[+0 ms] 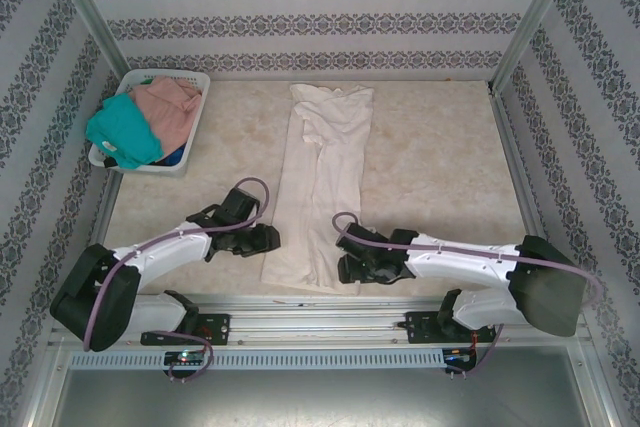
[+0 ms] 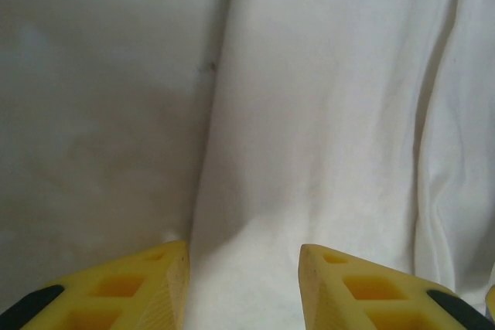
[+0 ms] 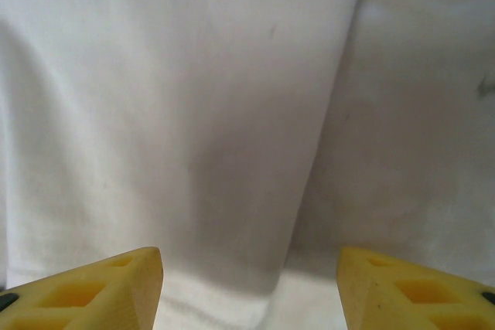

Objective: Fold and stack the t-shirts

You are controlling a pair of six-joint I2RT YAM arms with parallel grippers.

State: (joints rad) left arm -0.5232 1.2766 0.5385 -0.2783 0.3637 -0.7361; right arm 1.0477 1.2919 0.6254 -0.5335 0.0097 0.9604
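The cream t-shirt (image 1: pixel 320 182) lies flat on the table (image 1: pixel 440 167) as a long narrow strip, sides seemingly folded in, ready to be doubled end over end. The left gripper (image 1: pixel 262 239) sits at its left edge and the right gripper (image 1: pixel 350 267) at its right edge, both by the near hem. Their fingers are spread with nothing pinched, probably placed to take both hem corners together. The teal t-shirt (image 1: pixel 125 132) and pink t-shirt (image 1: pixel 170 107) lie bunched in the basket (image 1: pixel 203 78), well off to the cream shirt's far left.
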